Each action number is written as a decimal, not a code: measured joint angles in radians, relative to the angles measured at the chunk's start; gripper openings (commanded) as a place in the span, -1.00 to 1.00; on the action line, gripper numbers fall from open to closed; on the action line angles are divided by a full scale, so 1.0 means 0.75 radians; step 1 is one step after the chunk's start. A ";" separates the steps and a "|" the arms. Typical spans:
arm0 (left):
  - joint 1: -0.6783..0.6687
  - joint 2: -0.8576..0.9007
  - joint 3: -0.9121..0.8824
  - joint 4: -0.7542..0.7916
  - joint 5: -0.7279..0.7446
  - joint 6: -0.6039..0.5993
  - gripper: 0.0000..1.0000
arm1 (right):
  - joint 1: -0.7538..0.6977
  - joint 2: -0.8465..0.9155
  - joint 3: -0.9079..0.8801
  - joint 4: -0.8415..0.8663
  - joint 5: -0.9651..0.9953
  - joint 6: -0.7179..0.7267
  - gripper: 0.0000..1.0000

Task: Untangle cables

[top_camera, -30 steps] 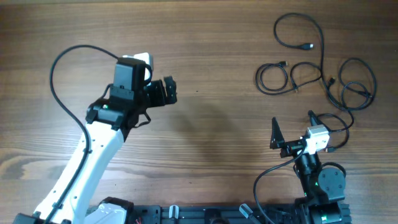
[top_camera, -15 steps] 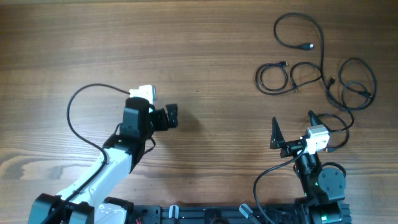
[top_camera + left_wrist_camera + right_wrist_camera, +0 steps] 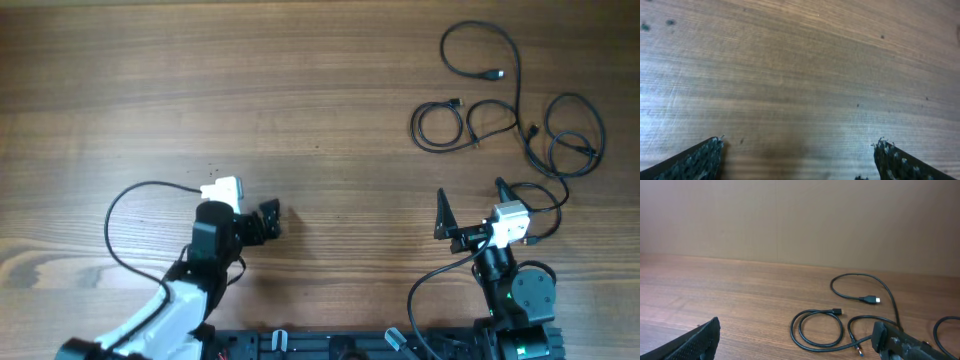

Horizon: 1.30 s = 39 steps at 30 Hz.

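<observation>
Black thin cables; probably light, limp, slippery; loosely looped just ahead of the right gripper's wide-parted, empty jaws; left gripper likewise agape, empty, cables well apart from it; best pinched near a plug.

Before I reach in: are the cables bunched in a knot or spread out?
Spread out: the cables lie in loose loops, a few strands crossing, no tight knot.
</observation>
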 measured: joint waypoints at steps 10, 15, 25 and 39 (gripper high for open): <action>0.000 -0.807 -0.156 -0.543 -0.175 -0.023 1.00 | -0.001 -0.001 0.000 -0.001 0.000 0.000 1.00; 0.018 -1.194 -0.155 -0.555 -0.209 0.100 1.00 | -0.001 0.000 0.000 0.000 0.000 0.000 0.99; 0.336 -1.559 -0.155 -0.565 -0.076 0.198 1.00 | -0.001 0.000 0.000 0.000 0.001 0.000 0.99; 0.336 -1.559 -0.155 -0.563 -0.058 0.328 1.00 | -0.001 0.000 0.000 0.000 0.001 0.000 1.00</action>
